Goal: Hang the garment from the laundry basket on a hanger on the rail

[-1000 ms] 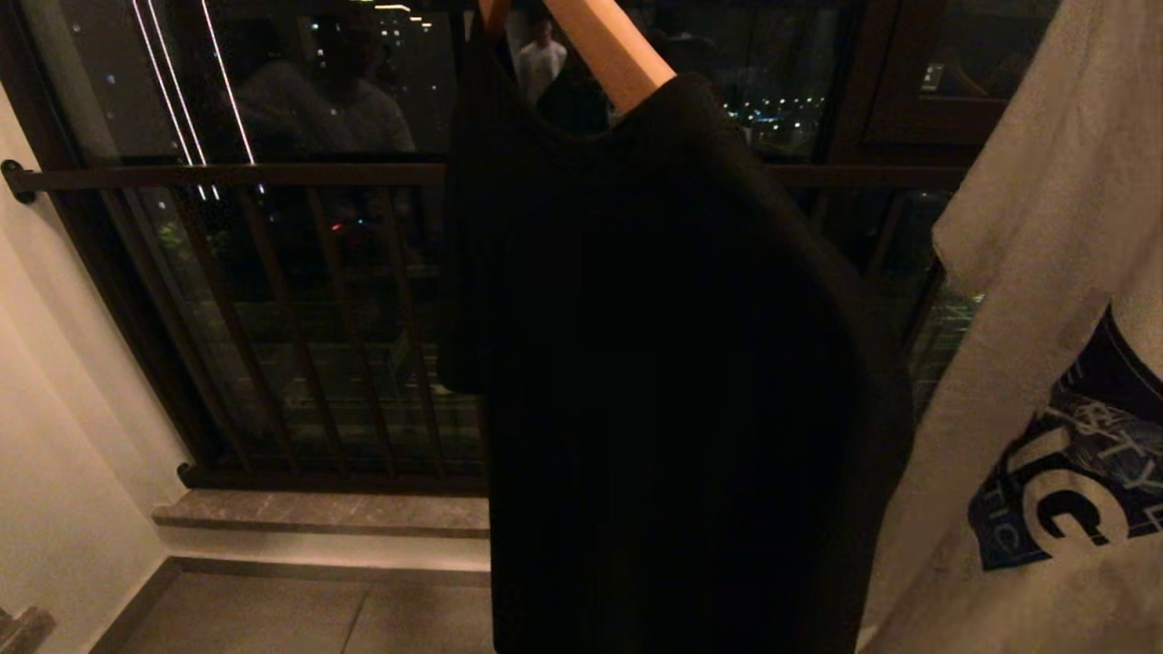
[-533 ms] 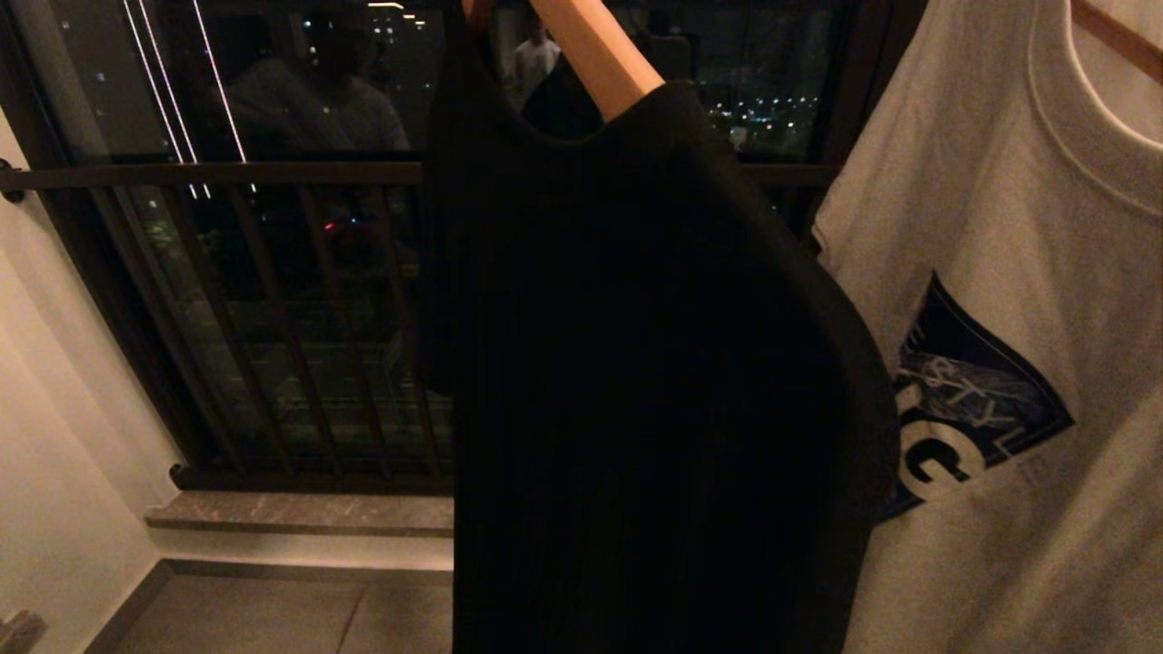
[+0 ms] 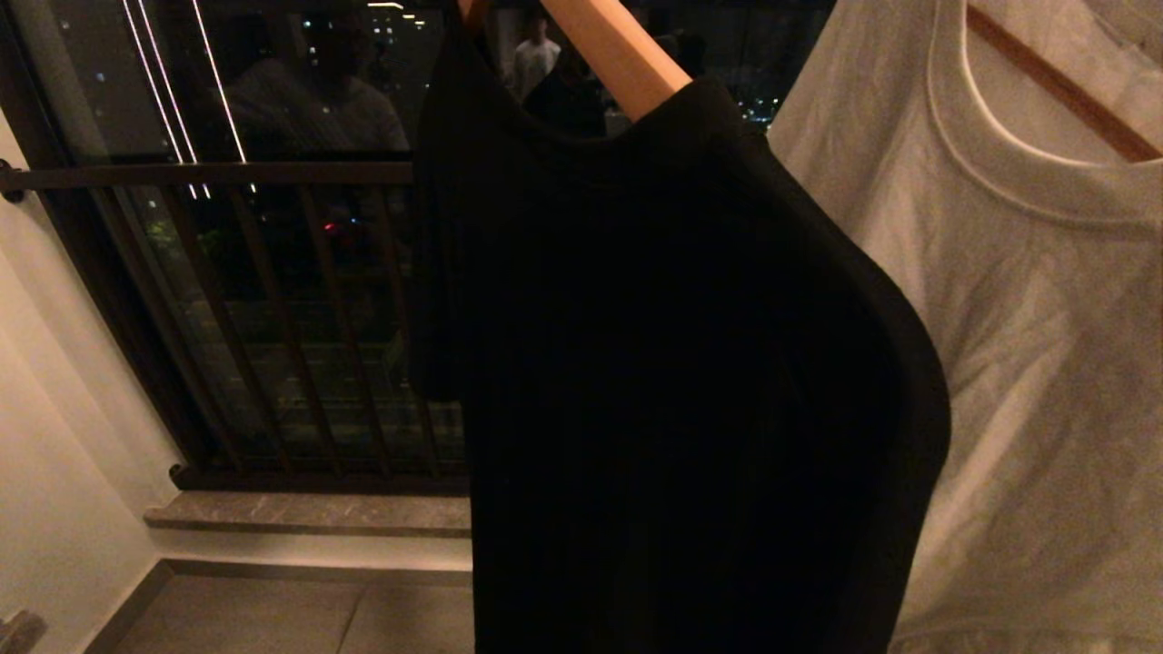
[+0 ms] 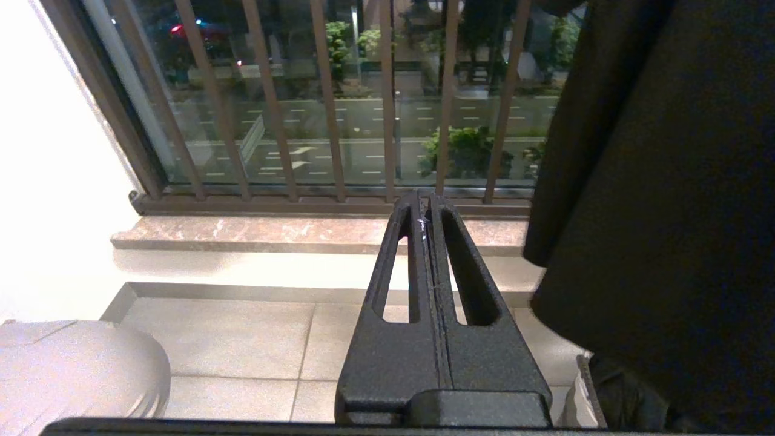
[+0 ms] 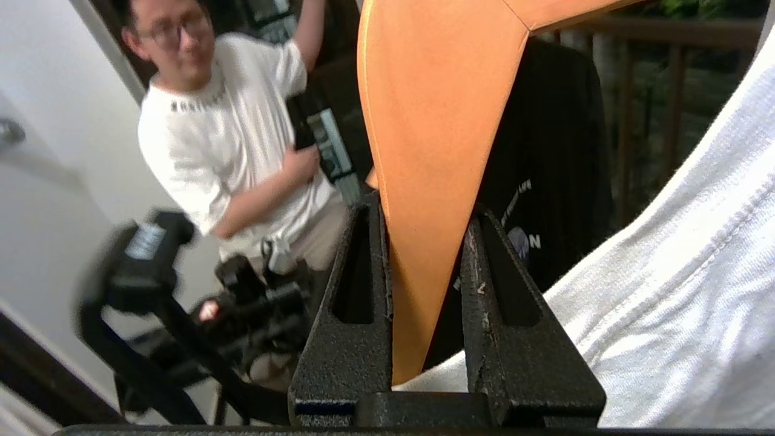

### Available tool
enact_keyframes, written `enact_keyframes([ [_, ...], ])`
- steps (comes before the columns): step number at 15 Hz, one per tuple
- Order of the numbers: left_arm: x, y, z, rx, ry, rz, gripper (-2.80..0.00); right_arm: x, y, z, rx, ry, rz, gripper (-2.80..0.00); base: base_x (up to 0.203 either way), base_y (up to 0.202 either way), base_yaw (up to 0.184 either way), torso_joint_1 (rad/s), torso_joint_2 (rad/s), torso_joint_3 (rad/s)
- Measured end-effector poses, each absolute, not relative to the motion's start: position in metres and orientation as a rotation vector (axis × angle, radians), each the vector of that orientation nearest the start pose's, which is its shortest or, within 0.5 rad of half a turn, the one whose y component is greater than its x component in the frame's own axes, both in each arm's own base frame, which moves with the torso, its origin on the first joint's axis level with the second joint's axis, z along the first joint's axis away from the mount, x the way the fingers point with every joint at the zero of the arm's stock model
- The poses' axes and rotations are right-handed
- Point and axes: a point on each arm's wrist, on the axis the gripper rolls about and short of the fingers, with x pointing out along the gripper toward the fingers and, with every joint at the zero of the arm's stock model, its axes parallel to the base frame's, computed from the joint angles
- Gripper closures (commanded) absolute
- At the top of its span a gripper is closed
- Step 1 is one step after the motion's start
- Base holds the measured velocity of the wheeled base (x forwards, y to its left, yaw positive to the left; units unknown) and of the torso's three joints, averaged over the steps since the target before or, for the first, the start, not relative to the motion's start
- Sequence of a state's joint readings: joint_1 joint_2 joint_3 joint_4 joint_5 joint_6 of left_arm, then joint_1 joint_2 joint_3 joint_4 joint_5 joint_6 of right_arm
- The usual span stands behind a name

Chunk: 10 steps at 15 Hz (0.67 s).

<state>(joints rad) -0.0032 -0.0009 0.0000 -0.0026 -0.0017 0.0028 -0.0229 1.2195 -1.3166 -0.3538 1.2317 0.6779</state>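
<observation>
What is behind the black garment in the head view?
Behind the black garment show the barred window railing on the left and a white T-shirt on the right. The railing's middle stretch and the floor below it are covered by the cloth.

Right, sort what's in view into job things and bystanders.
Job:
- white T-shirt, draped on the hanger
- wooden hanger, clamped between the right gripper fingers

Bystanders:
- black garment on its own hanger, beside the white one
- window railing
- left gripper, shut on nothing
- person
</observation>
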Motion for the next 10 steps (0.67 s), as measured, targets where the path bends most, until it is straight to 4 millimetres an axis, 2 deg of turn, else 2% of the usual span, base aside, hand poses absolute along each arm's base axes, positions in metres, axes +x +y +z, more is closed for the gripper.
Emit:
enact_keyframes([
  [5, -0.023, 0.000, 0.076, 0.004, -0.004, -0.005, 0.00, 0.164, 0.011, 0.405, 0.246, -0.021, 1.287, 0.00, 0.000, 0.000, 0.000, 0.000, 0.00, 0.000],
  [10, -0.023, 0.000, 0.076, 0.004, -0.003, -0.005, 0.00, 0.179, 0.000, 0.421, 0.297, -0.067, 1.262, 0.00, 0.000, 0.000, 0.000, 0.000, 0.00, 0.000],
])
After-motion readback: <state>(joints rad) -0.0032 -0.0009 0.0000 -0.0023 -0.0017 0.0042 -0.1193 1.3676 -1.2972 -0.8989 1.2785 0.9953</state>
